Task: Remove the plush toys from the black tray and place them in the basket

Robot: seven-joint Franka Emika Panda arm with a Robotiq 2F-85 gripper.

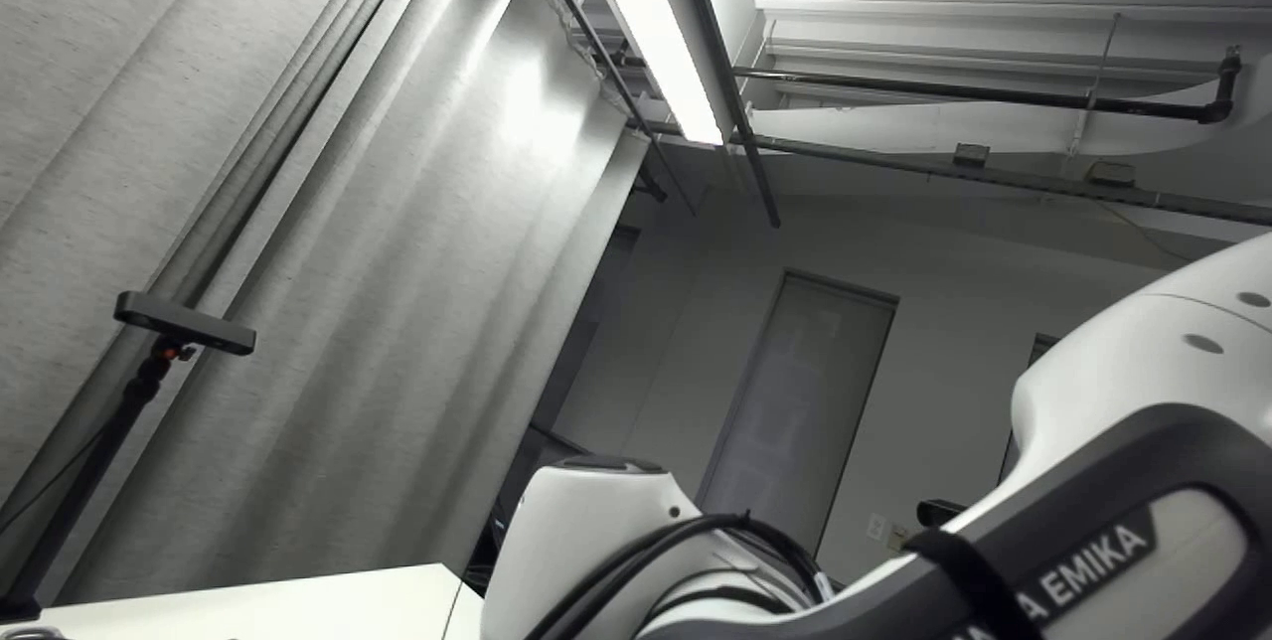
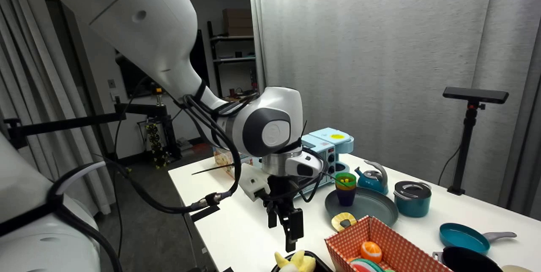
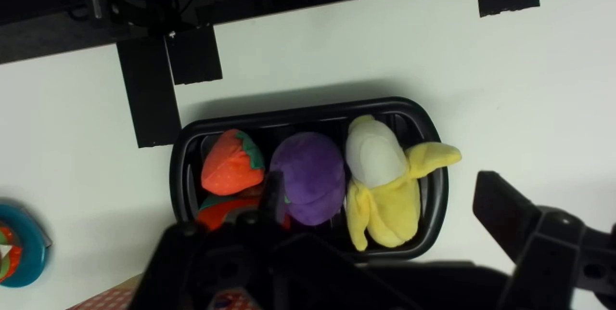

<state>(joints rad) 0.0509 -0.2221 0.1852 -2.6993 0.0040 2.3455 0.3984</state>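
The black tray [image 3: 298,113] holds several plush toys in the wrist view. They are a red strawberry [image 3: 232,163], a purple plush [image 3: 310,170], a peeled banana [image 3: 390,204] and another red toy [image 3: 215,213] partly hidden by my finger. The banana [image 2: 299,261] also shows in an exterior view at the lower edge. My gripper [image 3: 381,192] is open and empty, above the tray, with its fingers on either side of the purple plush and banana. In an exterior view, my gripper [image 2: 282,234] points down. The red gingham basket [image 2: 337,251] stands beside the tray, holding an orange [image 2: 371,251] and a watermelon-like toy [image 2: 364,266].
Behind the basket are a grey plate [image 2: 382,208] with stacked cups [image 2: 345,194], a blue kettle [image 2: 372,181], a teal pot [image 2: 413,200], a teal pan [image 2: 463,238] and a black pot [image 2: 467,260]. A light-blue toy appliance [image 2: 323,149] stands behind my gripper.
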